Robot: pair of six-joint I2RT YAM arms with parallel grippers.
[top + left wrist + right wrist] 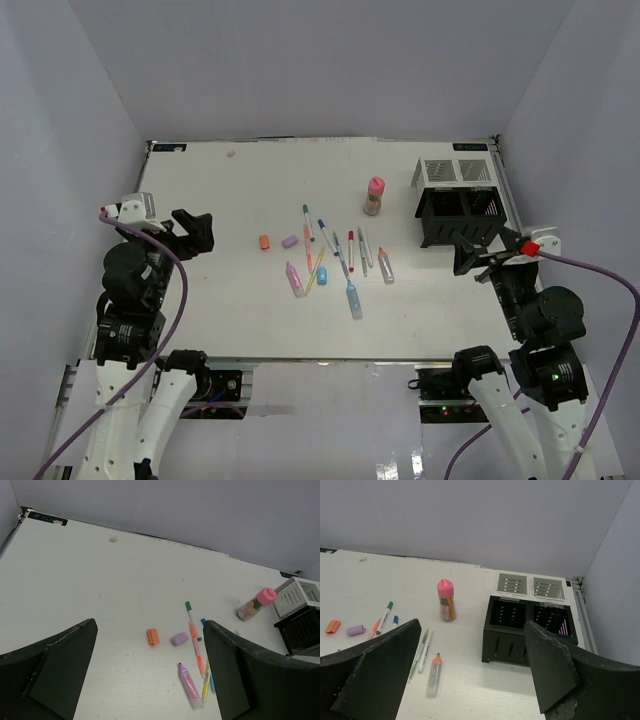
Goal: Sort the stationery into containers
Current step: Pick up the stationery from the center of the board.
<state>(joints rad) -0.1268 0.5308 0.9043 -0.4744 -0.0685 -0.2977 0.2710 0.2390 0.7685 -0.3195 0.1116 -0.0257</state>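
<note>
Across the middle of the tabletop [220, 320], pens and markers [354, 300] lie flat in a loose cluster, most with long axes running near edge to far edge. A pink-capped bottle [374, 196] stands upright toward the black organizer [458, 215] at the far right corner. Both tools gape wide and empty: the left gripper [200, 233] near the left edge, well apart from the cluster, the right gripper [468, 257] just in front of the organizer.

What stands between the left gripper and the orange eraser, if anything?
Nothing visible does. The left gripper hangs open to the left of the orange eraser, with only bare table between them. The purple eraser lies just past the orange one, on the side away from the gripper, so it is outside the approach.
</note>
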